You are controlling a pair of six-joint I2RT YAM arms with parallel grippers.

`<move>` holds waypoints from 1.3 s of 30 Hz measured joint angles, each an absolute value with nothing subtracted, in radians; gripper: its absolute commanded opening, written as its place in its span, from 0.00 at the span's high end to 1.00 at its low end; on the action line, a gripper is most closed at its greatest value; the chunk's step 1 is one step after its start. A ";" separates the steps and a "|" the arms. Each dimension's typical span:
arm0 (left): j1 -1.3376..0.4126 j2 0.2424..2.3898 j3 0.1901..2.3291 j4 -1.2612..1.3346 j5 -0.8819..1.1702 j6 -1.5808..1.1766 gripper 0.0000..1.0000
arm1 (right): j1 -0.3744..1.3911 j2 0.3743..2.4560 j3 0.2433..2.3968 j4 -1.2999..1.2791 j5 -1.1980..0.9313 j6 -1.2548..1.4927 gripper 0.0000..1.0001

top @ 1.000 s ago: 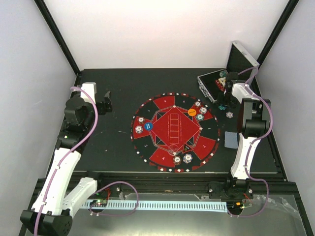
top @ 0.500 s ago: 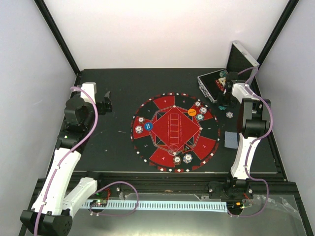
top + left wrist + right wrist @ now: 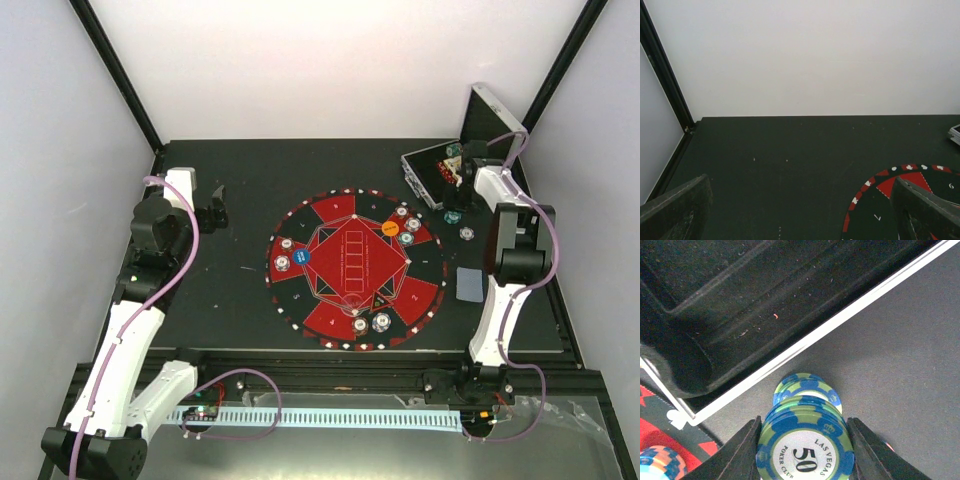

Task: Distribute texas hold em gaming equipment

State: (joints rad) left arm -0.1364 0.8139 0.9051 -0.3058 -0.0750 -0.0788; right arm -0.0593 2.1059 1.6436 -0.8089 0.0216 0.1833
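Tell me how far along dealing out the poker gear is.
Partly done. Chips sit at several spots on the mat, along with the blue disc, orange disc and triangle. In hand: the right gripper is closed on a chip stack beside the case. Left: a card and two loose chips lie off the mat to its right, and the left gripper hangs open, empty.

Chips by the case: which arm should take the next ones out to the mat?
Right. The right gripper is closed on a stack of chips beside the case, close to the mat. The left gripper is open, empty, and across the table from the case.
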 measured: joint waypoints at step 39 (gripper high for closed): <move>-0.136 0.814 0.905 -0.306 -0.064 -0.086 0.01 | 0.802 1.452 0.908 -0.801 0.006 0.455 0.62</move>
State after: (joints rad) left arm -0.1364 0.8139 0.9051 -0.3058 -0.0639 -0.0860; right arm 0.8021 1.4525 0.9085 -0.8009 0.0059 0.4553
